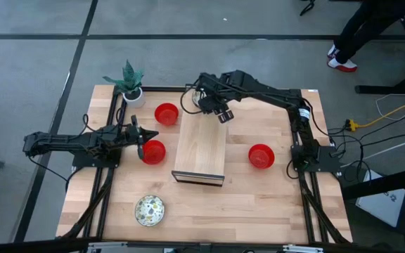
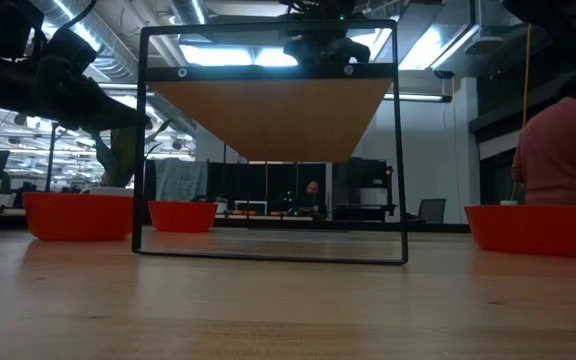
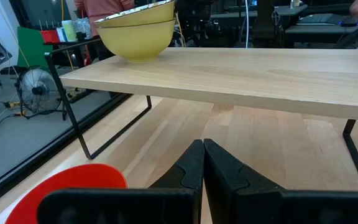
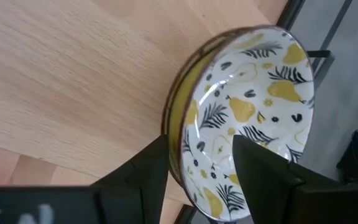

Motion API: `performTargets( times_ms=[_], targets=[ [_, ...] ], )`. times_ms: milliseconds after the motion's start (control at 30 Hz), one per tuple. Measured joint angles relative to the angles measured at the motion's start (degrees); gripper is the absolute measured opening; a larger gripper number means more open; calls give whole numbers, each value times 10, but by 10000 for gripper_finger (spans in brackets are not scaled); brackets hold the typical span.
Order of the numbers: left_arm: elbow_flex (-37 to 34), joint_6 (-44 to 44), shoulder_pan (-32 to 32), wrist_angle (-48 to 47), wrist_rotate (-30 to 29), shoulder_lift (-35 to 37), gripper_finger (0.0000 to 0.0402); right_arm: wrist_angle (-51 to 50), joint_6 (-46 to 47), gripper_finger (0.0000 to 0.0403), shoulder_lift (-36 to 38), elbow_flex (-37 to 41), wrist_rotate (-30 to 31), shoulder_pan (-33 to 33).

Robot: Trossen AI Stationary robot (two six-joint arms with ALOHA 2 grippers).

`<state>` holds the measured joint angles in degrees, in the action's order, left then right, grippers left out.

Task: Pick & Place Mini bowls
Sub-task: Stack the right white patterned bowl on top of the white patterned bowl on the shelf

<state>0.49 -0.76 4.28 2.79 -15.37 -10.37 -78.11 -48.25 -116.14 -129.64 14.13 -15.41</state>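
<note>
The right gripper (image 4: 194, 168) hovers over the raised shelf (image 1: 201, 149), its fingers (image 4: 143, 167) released astride the rim of stacked patterned bowls (image 4: 247, 118). It should lift straight clear without nudging them. The left gripper (image 3: 202, 163) waits clenched, empty, beside a red bowl (image 3: 67, 186).

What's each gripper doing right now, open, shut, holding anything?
Left gripper: shut, empty, beside a red bowl.
Right gripper: fingers either side of the stacked patterned bowls' rim on the wooden riser; grip unclear.
</note>
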Motion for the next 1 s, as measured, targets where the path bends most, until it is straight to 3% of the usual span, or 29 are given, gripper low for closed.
performTargets(
  times_ms=[700, 1000],
  targets=[
    [0, 0, 0, 0, 0, 0, 4, -23, 39, 174, 18, 0, 50, 37],
    [0, 0, 0, 0, 0, 0, 4, -76, 111, 109, 50, 0, 69, 56]
  ],
)
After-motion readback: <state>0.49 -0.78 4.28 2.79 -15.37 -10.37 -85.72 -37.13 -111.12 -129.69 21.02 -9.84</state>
